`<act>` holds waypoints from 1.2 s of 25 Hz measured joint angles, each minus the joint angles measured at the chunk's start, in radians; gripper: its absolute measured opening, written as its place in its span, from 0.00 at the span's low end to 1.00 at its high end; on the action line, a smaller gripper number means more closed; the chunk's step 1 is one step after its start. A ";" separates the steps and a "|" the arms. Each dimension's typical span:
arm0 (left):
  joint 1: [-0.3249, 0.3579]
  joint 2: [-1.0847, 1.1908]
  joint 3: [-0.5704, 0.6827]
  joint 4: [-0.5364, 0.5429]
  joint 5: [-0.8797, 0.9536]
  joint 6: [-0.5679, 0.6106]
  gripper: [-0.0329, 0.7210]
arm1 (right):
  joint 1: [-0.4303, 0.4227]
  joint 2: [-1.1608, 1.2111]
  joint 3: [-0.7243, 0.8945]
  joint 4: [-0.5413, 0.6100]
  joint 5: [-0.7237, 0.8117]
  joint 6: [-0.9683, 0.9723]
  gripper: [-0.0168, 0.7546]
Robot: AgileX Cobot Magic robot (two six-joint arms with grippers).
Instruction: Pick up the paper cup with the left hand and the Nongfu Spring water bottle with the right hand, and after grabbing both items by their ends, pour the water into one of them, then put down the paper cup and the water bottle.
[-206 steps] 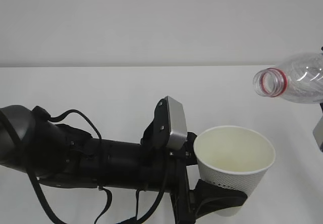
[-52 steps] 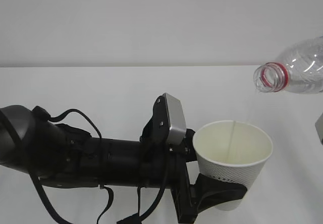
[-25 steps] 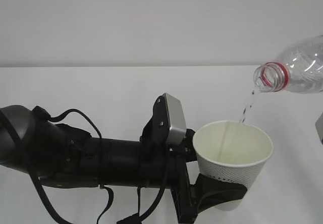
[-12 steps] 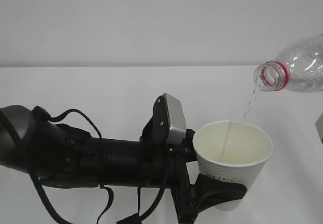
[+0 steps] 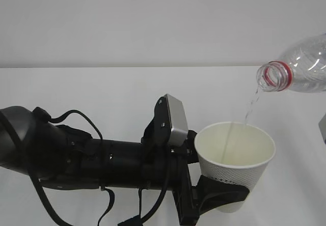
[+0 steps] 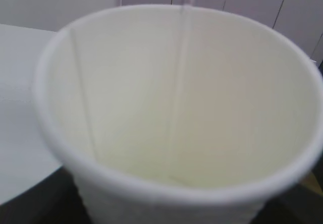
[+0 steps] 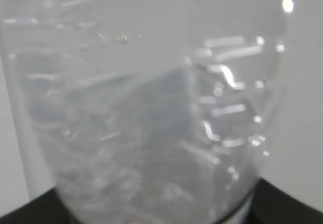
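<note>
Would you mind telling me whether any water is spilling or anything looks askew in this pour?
Nothing stands out. The water falls in a thin stream from the tilted Nongfu Spring water bottle inside the rim of the paper cup, which the left hand holds upright. No water shows on the table.

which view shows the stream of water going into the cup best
The exterior view: the water falls from the tilted bottle into the paper cup. The left wrist view shows a thin streak inside the cup; the right wrist view shows only the blurred bottle body.
</note>
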 joint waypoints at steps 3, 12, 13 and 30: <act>0.000 0.000 0.000 0.000 0.000 0.000 0.77 | 0.000 0.000 0.000 0.000 0.000 0.000 0.53; 0.000 0.000 0.000 0.000 0.000 0.000 0.77 | 0.000 0.000 0.000 0.000 -0.002 0.000 0.53; 0.000 0.000 0.000 0.000 0.000 0.000 0.77 | 0.000 0.000 0.000 0.000 -0.002 0.000 0.53; 0.000 0.000 0.000 0.000 0.000 0.000 0.77 | 0.000 0.000 0.000 0.000 -0.005 0.000 0.52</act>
